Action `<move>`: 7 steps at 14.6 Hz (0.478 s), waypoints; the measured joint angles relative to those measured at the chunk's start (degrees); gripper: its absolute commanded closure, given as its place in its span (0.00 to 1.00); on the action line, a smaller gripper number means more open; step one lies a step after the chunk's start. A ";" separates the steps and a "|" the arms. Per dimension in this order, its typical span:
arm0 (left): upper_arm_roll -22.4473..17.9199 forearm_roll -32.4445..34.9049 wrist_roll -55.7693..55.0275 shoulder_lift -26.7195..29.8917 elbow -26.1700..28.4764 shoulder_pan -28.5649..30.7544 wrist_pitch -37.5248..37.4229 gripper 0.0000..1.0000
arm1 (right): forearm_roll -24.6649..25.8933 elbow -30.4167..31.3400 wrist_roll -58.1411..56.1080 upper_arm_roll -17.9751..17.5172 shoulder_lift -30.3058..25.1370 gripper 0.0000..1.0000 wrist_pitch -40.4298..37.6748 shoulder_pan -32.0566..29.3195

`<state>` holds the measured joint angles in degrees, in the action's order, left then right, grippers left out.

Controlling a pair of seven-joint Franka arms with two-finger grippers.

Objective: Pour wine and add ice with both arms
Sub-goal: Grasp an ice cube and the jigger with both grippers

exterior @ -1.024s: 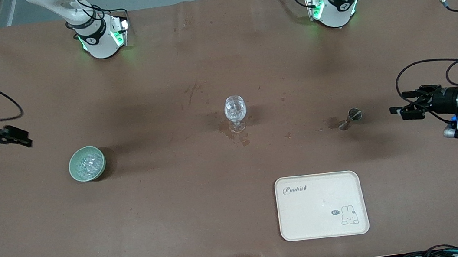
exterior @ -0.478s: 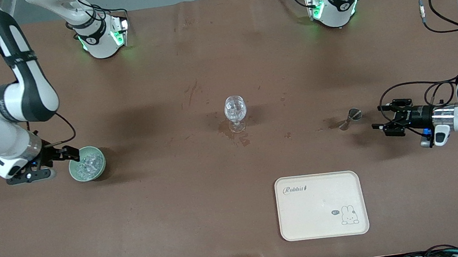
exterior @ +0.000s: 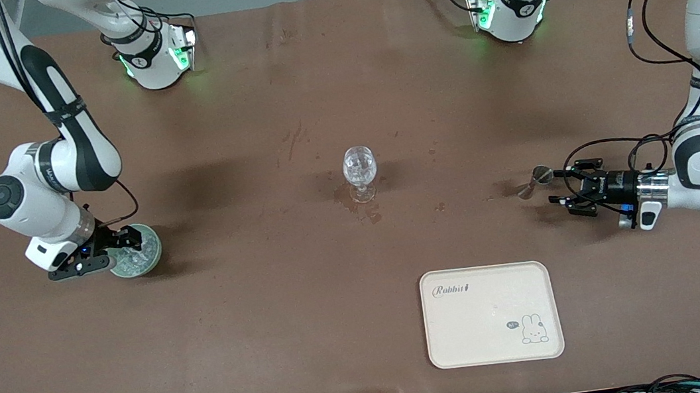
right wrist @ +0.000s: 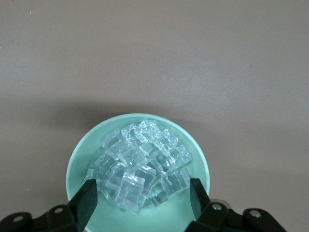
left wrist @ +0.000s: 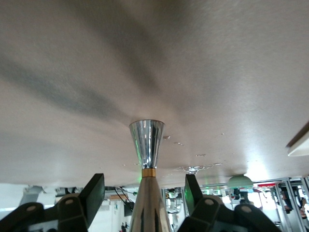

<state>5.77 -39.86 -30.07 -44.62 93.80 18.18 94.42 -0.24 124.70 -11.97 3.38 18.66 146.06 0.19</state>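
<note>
A pale green bowl (exterior: 147,255) full of ice (right wrist: 140,162) stands toward the right arm's end of the table. My right gripper (exterior: 123,243) is open just over the bowl (right wrist: 79,152), its fingers (right wrist: 87,199) on either side of the ice pile, holding nothing. A silver jigger (exterior: 535,181) with a gold band stands toward the left arm's end. My left gripper (exterior: 558,187) is open and low beside it; in the left wrist view the jigger (left wrist: 147,145) rises between the gripper's (left wrist: 144,193) spread fingers (left wrist: 94,192). A clear stemmed glass (exterior: 360,170) stands mid-table.
A cream tray (exterior: 494,339) with a rabbit print lies nearer the front camera than the jigger. A wet patch (exterior: 365,211) marks the table by the glass's foot. Both arm bases (exterior: 155,53) stand along the table's back edge.
My right gripper has swung in and down from the table's end to over the bowl. My left gripper has moved in toward the jigger and now brackets it. Both stay open.
</note>
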 measured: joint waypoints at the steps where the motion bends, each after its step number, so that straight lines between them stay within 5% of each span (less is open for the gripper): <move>1: 0.14 -0.26 -0.79 -0.31 0.11 -0.08 -0.03 0.34 | 0.00 0.16 -0.06 -0.03 0.20 0.39 0.53 0.20; 3: 0.18 -1.78 -1.51 -1.08 0.60 -0.24 -0.05 0.37 | 0.00 0.38 -0.06 -0.09 0.57 0.48 1.04 0.61; 7: 0.29 -2.57 -1.69 -2.32 1.22 -0.27 -0.22 0.43 | 0.00 0.50 -0.06 -0.09 1.26 0.49 1.16 0.80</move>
<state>6.06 -42.43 -31.76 -46.94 95.02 17.91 94.21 -0.24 125.21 -12.03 3.29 19.91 147.22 0.99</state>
